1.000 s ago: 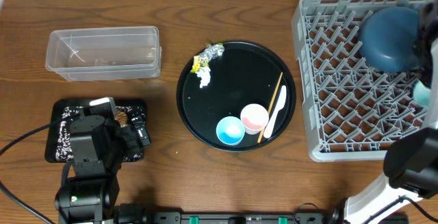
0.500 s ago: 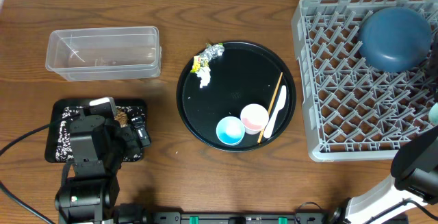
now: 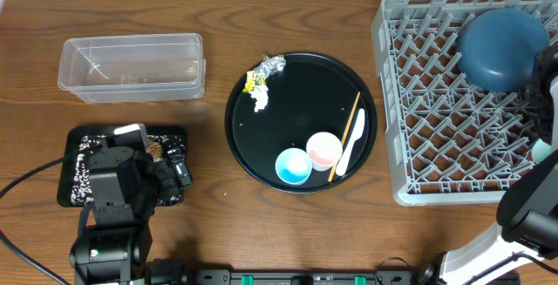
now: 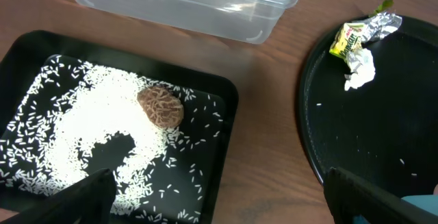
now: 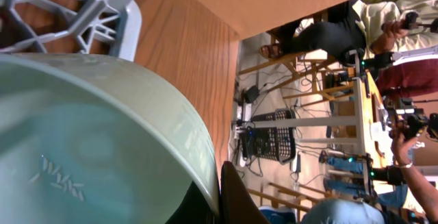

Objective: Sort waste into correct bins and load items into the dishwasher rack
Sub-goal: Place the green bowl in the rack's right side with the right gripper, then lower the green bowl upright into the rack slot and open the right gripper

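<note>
Left gripper [image 3: 179,168] hung spread and empty over the shallow black tray [image 3: 74,141] in the overhead view. The dishwasher rack [image 3: 436,111] already carried the dark blue bowl [image 3: 497,50], and a sliver of the pale green bowl [image 3: 542,150] showed over the rack's right side.

From the left wrist, rice grains [image 4: 68,135] and a brown lump [image 4: 161,106] lay in that tray. The yellow wrapper [image 4: 345,40] bore green lettering too small to read.

From the right wrist, the right gripper [image 5: 219,195] seemed pinched shut on the bowl's rim, with one finger [image 5: 239,196] on each side. Rigid, smooth and probably breakable, with grains stuck inside, the bowl could slip in so thin a rim pinch. No writing appeared on it.
</note>
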Action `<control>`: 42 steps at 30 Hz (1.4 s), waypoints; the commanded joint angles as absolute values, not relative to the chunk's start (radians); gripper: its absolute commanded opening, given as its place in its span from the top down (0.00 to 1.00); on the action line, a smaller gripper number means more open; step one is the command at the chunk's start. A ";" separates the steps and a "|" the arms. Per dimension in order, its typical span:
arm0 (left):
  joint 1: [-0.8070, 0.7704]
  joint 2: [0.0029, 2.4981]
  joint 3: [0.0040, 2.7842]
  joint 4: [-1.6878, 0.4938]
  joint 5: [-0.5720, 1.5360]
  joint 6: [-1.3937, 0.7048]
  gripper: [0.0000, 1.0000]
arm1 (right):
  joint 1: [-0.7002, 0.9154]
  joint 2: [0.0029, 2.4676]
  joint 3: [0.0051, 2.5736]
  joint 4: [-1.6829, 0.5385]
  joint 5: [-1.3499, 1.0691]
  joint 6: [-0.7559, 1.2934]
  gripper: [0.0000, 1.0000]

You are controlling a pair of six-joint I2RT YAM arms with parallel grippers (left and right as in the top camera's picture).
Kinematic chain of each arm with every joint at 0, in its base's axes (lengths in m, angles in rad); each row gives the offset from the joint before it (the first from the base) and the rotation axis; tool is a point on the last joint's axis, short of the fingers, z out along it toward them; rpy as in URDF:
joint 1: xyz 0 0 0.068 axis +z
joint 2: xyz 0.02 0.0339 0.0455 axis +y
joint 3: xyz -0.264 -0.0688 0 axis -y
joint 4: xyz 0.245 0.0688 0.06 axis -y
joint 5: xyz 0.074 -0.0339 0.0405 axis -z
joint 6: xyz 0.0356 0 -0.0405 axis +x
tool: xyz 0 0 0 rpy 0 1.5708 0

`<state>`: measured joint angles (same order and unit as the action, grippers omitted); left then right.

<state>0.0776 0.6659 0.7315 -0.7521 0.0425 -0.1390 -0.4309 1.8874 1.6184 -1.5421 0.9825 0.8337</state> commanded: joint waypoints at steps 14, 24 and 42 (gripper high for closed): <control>0.082 0.665 0.740 -0.752 0.041 -0.155 0.02 | -0.356 1.915 1.606 -1.499 1.014 0.809 0.99; 0.082 0.665 0.740 -0.752 0.041 -0.155 0.02 | -0.306 2.008 1.606 -1.492 1.068 0.764 0.99; 0.082 0.665 0.740 -0.752 0.041 -0.155 0.02 | -0.204 2.008 1.644 -1.360 0.806 0.567 0.92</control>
<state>0.0776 0.6659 0.7315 -0.7521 0.0425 -0.1394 -0.2539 1.9873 1.6417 -1.3861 1.0111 0.6456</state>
